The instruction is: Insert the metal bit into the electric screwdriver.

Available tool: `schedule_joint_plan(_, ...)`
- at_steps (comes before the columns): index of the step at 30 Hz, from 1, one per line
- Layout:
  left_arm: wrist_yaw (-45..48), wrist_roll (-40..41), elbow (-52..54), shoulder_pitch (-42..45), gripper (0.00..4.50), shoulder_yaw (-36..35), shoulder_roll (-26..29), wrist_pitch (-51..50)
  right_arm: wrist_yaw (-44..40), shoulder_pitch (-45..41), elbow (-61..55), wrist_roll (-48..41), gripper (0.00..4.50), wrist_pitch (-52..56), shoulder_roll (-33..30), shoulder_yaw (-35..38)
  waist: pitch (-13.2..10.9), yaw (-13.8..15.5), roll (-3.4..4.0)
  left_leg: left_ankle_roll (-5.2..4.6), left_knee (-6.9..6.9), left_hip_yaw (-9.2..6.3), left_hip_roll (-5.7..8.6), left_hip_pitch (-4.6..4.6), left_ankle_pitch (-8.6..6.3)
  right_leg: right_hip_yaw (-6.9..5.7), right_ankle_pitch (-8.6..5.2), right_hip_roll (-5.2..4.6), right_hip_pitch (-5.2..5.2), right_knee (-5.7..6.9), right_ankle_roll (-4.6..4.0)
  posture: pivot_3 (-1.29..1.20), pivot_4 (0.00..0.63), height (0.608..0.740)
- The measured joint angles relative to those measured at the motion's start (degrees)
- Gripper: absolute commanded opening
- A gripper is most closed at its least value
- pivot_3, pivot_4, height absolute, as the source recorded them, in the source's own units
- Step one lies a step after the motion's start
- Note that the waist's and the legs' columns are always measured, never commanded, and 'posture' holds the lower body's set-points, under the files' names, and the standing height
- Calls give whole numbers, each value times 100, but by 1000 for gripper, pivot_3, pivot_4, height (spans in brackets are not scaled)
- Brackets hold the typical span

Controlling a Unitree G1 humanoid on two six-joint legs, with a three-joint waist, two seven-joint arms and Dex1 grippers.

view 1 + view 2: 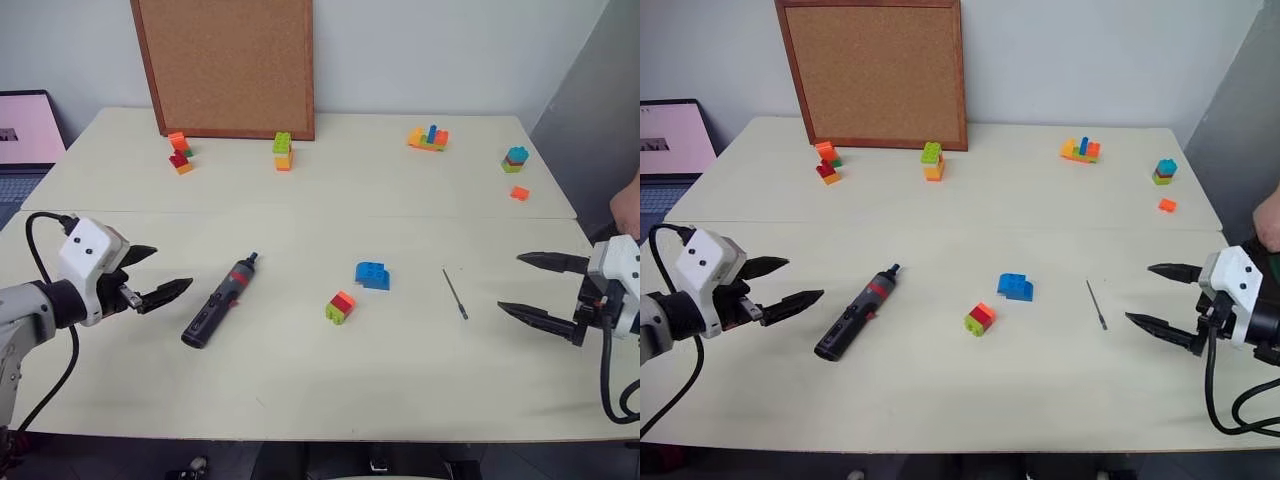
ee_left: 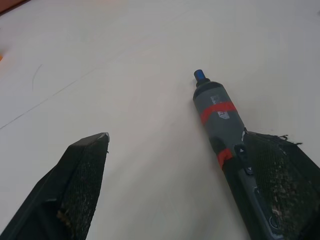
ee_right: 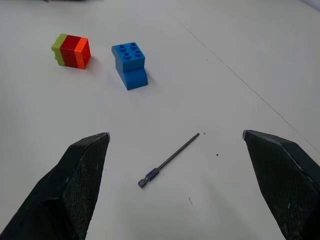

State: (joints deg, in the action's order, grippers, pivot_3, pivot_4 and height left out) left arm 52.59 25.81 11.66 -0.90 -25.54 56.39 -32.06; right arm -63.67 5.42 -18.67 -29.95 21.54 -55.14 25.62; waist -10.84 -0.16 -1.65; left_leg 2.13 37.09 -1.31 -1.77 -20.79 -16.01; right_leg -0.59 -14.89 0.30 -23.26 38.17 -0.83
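The electric screwdriver (image 1: pixel 220 302), black with a red band, lies flat on the table left of centre, its tip pointing to the back right; it also shows as the screwdriver (image 2: pixel 220 117) in the left wrist view. My left gripper (image 1: pixel 158 274) hovers open just left of it, apart from it. The metal bit (image 1: pixel 456 294), a thin dark rod, lies on the table right of centre and appears as the bit (image 3: pixel 169 160) in the right wrist view. My right gripper (image 1: pixel 527 286) is open, to the right of the bit, with nothing between its fingers.
A blue brick (image 1: pixel 373 275) and a small green-red-orange brick stack (image 1: pixel 340 306) lie between screwdriver and bit. More brick stacks (image 1: pixel 283 151) stand along the back by a cork board (image 1: pixel 226 66). A laptop (image 1: pixel 25 135) sits far left. A person's hand (image 1: pixel 627 207) shows at the right edge.
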Motion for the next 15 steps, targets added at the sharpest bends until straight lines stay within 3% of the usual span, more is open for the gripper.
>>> schedule_joint_plan(15, 289, 139, -29, 283, 4463, 129, -146, 229, 4, 133, -104, 113, 4500, -105, 14, -121, 0, -7, 1, 0, 6, 1, 2, 2, 0, 1, 0, 1, 0, 12, 0, 0, 150, 740)
